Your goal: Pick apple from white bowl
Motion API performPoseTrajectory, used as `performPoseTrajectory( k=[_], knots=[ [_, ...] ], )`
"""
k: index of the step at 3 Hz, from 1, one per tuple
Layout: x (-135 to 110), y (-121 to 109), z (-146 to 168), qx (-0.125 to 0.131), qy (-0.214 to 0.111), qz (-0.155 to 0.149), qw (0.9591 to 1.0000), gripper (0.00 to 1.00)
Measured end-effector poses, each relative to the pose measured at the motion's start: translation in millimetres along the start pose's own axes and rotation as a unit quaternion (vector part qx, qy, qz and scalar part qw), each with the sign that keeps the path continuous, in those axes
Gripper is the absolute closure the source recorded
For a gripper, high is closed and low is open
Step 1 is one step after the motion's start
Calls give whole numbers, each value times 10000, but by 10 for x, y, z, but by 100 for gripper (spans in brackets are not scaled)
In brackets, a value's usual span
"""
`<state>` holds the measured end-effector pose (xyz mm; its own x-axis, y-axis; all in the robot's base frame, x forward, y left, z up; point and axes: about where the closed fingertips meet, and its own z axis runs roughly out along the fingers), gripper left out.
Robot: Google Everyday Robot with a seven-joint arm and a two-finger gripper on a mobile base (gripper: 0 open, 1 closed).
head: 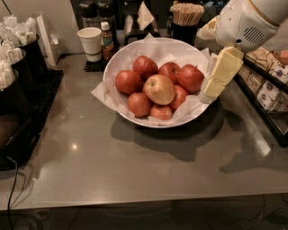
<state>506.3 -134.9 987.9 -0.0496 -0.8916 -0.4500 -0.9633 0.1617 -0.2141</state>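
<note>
— Where is the apple (159,89) found in the camera view?

— It is seen on top of the heap in the white bowl (155,124), near the middle. It is ringed by smaller dark red apples (145,67), and all are bedded on crinkled white paper (102,92). The bowl is set on a grey countertop (135,170).

— And the gripper (210,92)?

— It is held at the bowl's right rim, tilted down and to the left. Its tip is just beside the paper's edge and apart from the apple. It is fully open; nothing is seen gripped.

— What is placed behind the bowl?

— A paper cup (90,42), a small bottle (106,41) and a holder of wooden stirrers (186,13).
</note>
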Motion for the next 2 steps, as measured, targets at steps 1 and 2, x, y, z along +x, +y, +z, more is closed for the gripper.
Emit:
performPoseTrajectory(
  k=[1, 2],
  knots=[
    [-34, -38, 30, -29, -92, 5, 10000, 0],
    [-83, -72, 102, 16, -278, 46, 9996, 0]
  ],
)
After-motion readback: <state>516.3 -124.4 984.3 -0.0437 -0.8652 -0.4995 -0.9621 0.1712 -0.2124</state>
